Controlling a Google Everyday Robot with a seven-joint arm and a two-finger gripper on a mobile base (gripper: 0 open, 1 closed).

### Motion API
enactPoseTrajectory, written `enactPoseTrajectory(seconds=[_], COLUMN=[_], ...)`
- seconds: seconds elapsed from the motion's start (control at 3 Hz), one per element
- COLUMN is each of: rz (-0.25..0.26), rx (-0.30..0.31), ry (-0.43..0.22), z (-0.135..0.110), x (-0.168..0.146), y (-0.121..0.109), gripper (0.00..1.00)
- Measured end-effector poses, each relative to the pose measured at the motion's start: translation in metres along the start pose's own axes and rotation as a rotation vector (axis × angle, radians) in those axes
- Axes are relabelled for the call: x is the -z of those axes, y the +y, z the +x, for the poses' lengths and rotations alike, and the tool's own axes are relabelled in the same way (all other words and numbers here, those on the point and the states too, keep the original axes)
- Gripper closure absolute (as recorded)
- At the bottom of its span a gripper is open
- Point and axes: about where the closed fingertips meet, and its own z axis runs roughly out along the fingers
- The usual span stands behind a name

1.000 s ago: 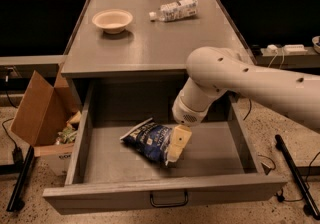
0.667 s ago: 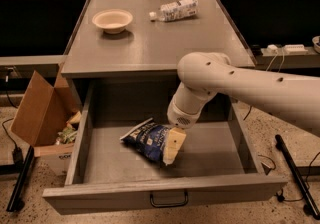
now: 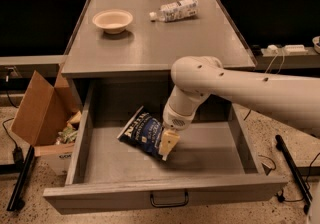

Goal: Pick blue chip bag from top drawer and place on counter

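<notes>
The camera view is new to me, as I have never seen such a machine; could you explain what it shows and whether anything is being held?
It is a single picture looking down on a grey cabinet. The white limb is a robot arm; its gripper reaches into the open top drawer and sits at the right edge of the blue chip bag lying there. It does not hold the bag yet. On the counter above sit a pale bowl and a clear bottle on its side. A cardboard box stands on the floor beside the drawer.
</notes>
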Motion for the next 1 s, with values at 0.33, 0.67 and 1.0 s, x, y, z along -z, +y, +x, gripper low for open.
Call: enactPoseTrajectory(seconds=[0.33,0.67,1.0], rz=[0.030,0.070,0.099], rx=[-0.008,-0.012,-0.012], ry=[-0.026,-0.064,-0.100], z=[0.001,0.003,0.004], x=[0.014,0.038,0.054], y=[-0.003,0.000,0.002], gripper=[0.72,1.00,1.00])
